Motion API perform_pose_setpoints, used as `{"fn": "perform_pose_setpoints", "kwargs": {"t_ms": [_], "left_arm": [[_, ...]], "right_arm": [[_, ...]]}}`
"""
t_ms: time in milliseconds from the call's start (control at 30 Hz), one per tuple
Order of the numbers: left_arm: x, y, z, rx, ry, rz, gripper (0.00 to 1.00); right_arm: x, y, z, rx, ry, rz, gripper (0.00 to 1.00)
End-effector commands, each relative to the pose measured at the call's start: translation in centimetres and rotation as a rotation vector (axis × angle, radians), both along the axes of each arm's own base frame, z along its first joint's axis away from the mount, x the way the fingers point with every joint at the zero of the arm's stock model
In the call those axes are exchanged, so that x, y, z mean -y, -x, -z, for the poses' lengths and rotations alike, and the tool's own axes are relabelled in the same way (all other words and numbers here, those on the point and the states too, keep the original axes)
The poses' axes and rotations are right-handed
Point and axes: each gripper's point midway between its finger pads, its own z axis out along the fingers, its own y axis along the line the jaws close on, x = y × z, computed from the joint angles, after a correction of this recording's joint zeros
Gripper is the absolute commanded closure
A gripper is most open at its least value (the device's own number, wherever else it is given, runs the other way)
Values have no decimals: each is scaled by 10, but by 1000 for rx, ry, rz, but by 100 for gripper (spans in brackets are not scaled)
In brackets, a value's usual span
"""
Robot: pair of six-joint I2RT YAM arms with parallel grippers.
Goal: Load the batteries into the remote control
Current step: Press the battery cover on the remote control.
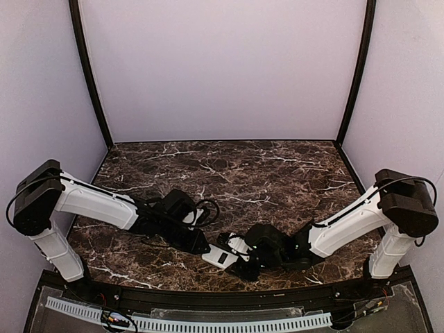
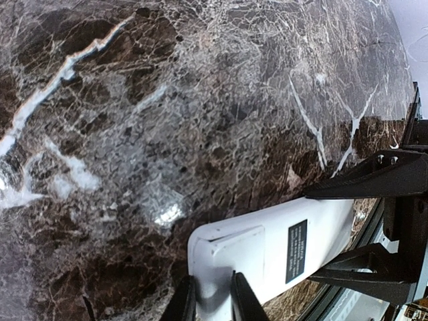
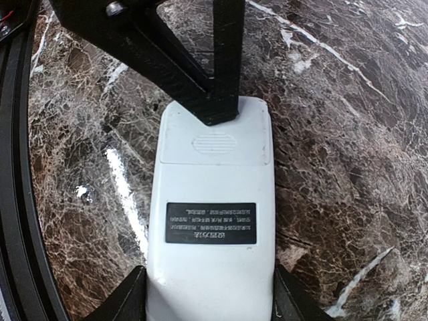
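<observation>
- Table top [image 1: 277, 166]: dark brown marble pattern, white veins, bright glare patches.
- Walls [image 1: 222, 69]: plain, pale lilac, evenly lit.
- Corner posts [image 1: 90, 76]: black, two at rear.

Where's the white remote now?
Top view: the remote control lies back-up near the table's front edge, between the left claw and the right claw, which straddles its end.
</observation>
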Motion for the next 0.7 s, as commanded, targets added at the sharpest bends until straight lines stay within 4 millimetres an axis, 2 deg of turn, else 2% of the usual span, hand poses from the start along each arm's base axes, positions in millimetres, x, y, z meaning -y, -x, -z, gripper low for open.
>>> {"fn": "perform_pose_setpoints", "kwargs": {"t_ms": [0, 200, 400, 667], "left_arm": [[-27, 28, 49, -94, -169, 39, 82], [-44, 28, 58, -94, -247, 5, 82], [-55, 17, 53, -54, -299, -40, 82], [-60, 15, 56, -73, -311, -60, 82]], "right_arm": [[10, 1, 15, -15, 35, 21, 100], [13, 2, 18, -16, 45, 19, 100], [16, 3, 18, -14, 45, 16, 100], [18, 4, 18, -1, 41, 2, 100]]}}
